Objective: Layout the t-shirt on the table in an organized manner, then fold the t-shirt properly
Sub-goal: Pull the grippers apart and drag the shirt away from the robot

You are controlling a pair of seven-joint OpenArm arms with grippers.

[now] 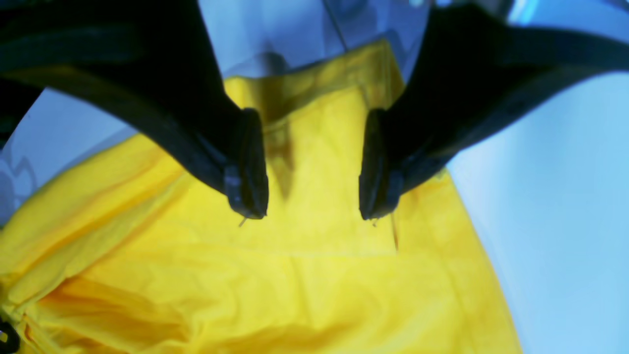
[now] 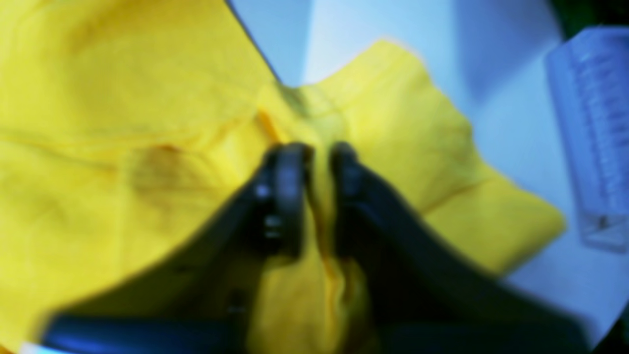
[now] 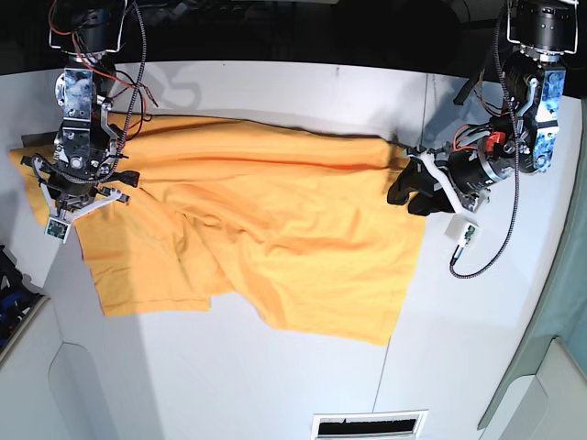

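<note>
Right gripper pinching orange-yellow fabric t-shirt; left gripper spread wide, empty, above shirt on white table

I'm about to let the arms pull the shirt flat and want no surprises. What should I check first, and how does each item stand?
1. Right pincer shut on the t-shirt: ok.
2. Left pincer gripping cloth: not ok, jaws open, nothing between them.
3. Shirt lying smooth: not ok, creased with folded edges.
4. Shirt fully on the table: ok.
5. Lettered side up or down: cannot tell.
</note>
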